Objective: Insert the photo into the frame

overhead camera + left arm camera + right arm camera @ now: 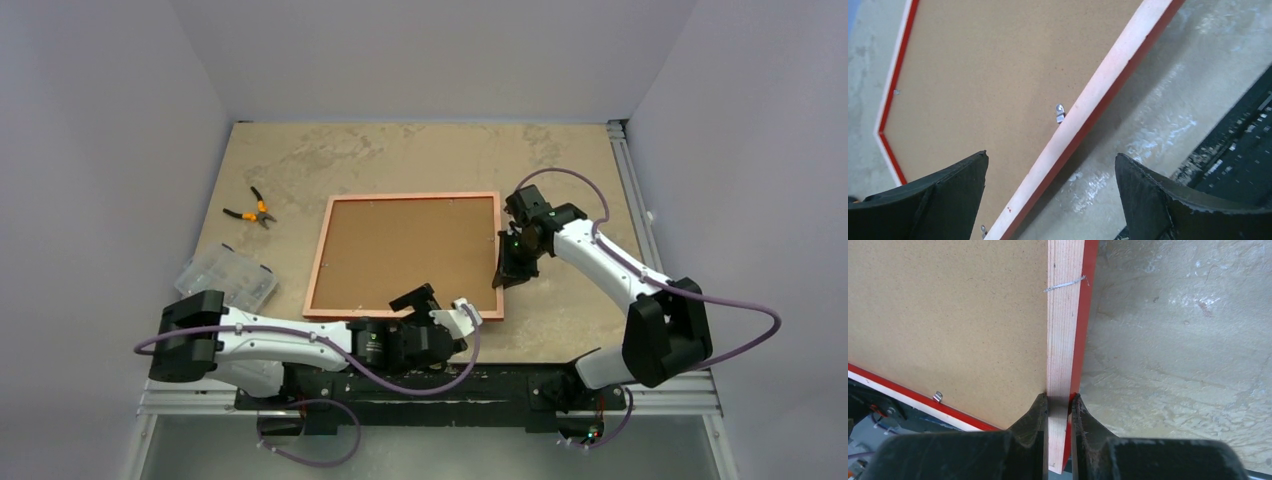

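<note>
The right gripper clamped the frame by its right rail, which ran straight ahead. The left gripper gaped over the near rail.

**Right wrist cam: frame rail clamped**

The right end effector is seen closed on a side rail of the frame, with one of the fingers pressed against each flank. The rail's pale wood back is turned to the camera, and its red outer edge is shown on the right. The brown backing board is seated inside the frame. A small metal tab is seen by the lower rail. Mottled beige table is visible right of the frame.
</note>
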You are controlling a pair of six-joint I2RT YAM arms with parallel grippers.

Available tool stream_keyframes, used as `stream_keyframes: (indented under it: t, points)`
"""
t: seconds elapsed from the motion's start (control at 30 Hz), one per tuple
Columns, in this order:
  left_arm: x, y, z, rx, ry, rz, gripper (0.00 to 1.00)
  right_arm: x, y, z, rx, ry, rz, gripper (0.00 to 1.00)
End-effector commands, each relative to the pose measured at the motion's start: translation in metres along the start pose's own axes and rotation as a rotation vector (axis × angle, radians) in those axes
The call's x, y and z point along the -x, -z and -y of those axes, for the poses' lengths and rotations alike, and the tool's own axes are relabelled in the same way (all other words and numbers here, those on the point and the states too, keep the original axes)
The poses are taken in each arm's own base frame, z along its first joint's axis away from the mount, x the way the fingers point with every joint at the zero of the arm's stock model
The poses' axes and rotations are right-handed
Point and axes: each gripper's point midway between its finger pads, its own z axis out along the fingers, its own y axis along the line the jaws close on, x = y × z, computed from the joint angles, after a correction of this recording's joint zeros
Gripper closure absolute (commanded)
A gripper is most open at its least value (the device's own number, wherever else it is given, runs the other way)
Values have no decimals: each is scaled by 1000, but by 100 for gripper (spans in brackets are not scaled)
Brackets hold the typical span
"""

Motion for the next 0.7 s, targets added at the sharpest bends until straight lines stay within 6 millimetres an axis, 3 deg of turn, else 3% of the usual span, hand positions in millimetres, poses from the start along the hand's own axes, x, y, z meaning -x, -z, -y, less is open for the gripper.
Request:
stream_keyframes:
  t: [0.0, 0.27, 0.37, 0.67]
  points:
    - [16, -3, -13, 179, -20, 21, 6, 9, 37, -38, 166, 21, 50, 100]
    - [5, -11, -12, 305, -90, -30, 6, 8, 52, -47, 207, 24, 49, 100]
    - [0, -10, -22, 394, -110, -55, 9, 7, 55, -50, 220, 25, 49, 100]
    - [1, 11, -59, 706, -147, -105, 34, 0, 56, -51, 245, 25, 34, 100]
